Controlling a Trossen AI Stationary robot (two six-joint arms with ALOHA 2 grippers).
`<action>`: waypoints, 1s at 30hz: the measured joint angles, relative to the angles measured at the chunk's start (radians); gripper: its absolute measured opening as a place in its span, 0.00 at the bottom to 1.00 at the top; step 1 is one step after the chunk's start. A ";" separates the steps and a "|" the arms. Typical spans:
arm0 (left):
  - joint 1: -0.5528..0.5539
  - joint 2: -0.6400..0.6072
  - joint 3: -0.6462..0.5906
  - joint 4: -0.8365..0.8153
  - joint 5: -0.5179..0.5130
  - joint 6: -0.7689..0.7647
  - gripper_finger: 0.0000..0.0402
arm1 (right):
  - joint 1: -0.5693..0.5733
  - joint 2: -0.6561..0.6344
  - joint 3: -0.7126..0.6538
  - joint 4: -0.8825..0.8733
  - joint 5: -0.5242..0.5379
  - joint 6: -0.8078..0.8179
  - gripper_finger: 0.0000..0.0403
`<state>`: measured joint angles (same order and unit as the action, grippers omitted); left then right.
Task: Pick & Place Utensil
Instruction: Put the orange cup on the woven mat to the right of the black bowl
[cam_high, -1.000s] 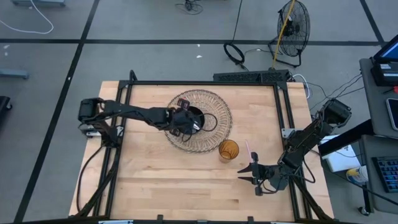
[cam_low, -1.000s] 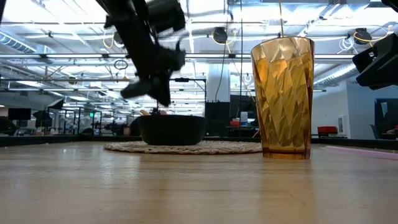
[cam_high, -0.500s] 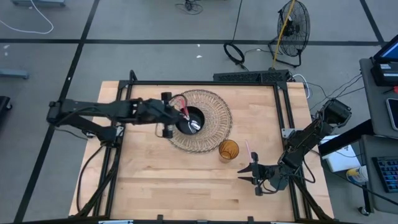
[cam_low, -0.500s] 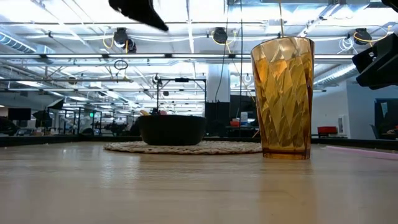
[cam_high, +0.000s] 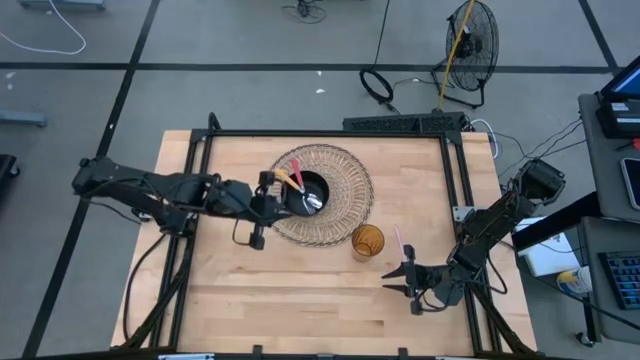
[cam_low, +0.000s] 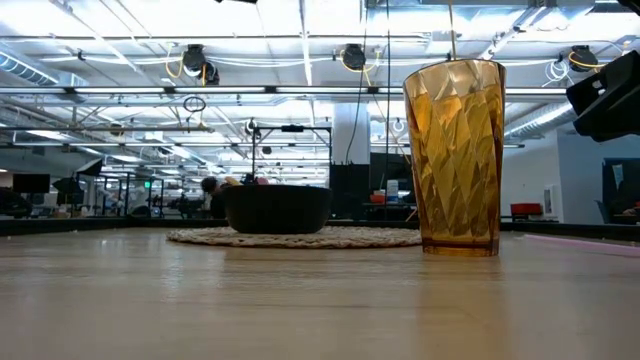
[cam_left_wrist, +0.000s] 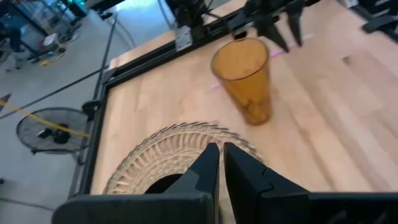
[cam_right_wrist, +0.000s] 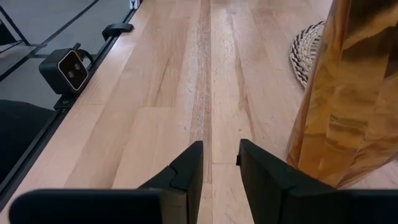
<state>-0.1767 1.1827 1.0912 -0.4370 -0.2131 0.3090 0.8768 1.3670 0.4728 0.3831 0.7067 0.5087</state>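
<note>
A black bowl (cam_high: 308, 193) (cam_low: 277, 208) sits on a round woven placemat (cam_high: 345, 190) (cam_left_wrist: 168, 155). A silver spoon (cam_high: 313, 203) lies in it, and pink and yellow handles (cam_high: 289, 177) lean out over its rim. An amber cup (cam_high: 367, 241) (cam_left_wrist: 244, 78) (cam_right_wrist: 354, 93) stands upright beside the mat. A pink utensil (cam_high: 398, 240) lies flat on the table right of the cup. My left gripper (cam_high: 272, 197) (cam_left_wrist: 220, 163) hovers shut and empty at the mat's left edge. My right gripper (cam_high: 398, 277) (cam_right_wrist: 220, 163) waits open near the table's near right corner, short of the cup.
A black frame (cam_high: 330, 133) runs along the table's edges. A small camera block (cam_right_wrist: 68, 70) sits on the rail at the near edge. Bare wood (cam_high: 260, 290) spreads across the near left of the table. A fan (cam_high: 470, 40) and cables lie on the floor beyond.
My left gripper has risen from over the bowl and drawn back toward the table's left edge, leaving the low view upward. The utensils stay in the bowl. The right arm has kept still.
</note>
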 joint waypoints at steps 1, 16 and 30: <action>-0.012 0.000 0.000 0.000 0.000 -0.007 0.06 | 0.000 0.000 0.000 0.004 0.000 -0.006 0.23; -0.166 -0.162 -0.460 0.582 -0.027 -0.120 0.06 | 0.002 0.000 0.000 0.135 -0.053 -0.218 0.23; -0.210 -0.207 -0.791 1.063 -0.130 -0.188 0.06 | 0.002 -0.005 0.000 0.252 -0.051 -0.396 0.23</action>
<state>-0.3870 0.9757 0.3002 0.6260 -0.3435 0.1207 0.8791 1.3621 0.4728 0.6351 0.6558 0.1128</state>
